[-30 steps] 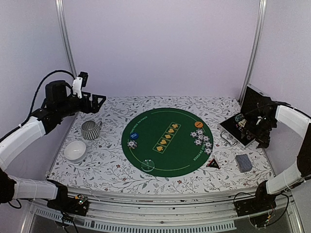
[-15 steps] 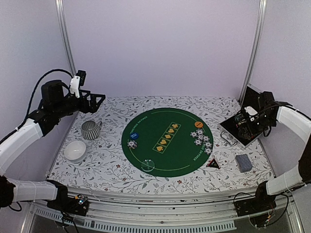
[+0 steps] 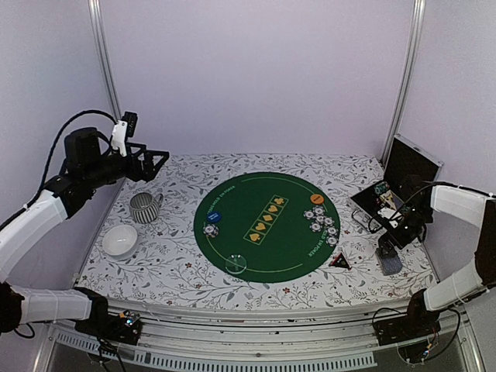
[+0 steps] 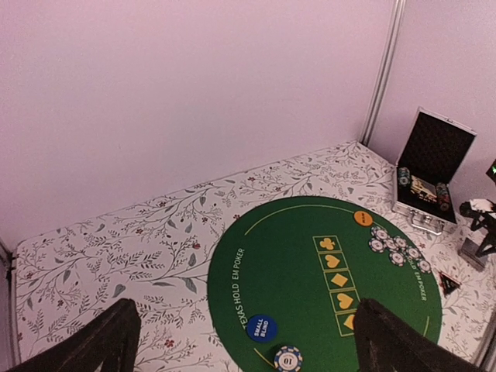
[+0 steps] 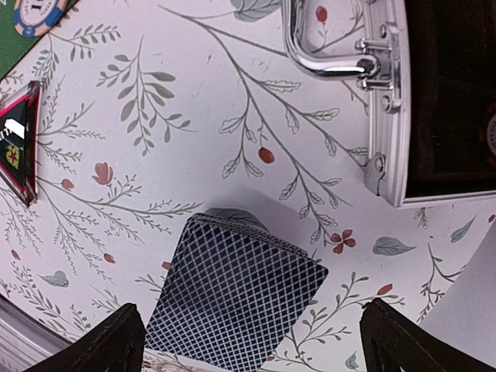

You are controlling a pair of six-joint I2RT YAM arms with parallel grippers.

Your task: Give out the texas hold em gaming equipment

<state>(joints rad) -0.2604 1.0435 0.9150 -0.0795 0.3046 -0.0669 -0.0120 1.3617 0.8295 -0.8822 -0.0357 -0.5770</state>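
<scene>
I read TEXAS HOLD EM POKER on the mat point(image 4: 298, 232), SMALL BLIND on the blue button point(image 4: 261, 327); left claw point(image 4: 248, 341) and right claw point(image 5: 252, 341) gape empty.

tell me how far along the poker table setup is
Looks done: a blue button and one chip sit on the left of the mat, and an orange button and a chip cluster on its right. In hand: nothing. The open right gripper hovers over the card deck, which lies off the mat. Left to do: no cards are dealt. The left gripper is open and raised near the mug.
</scene>
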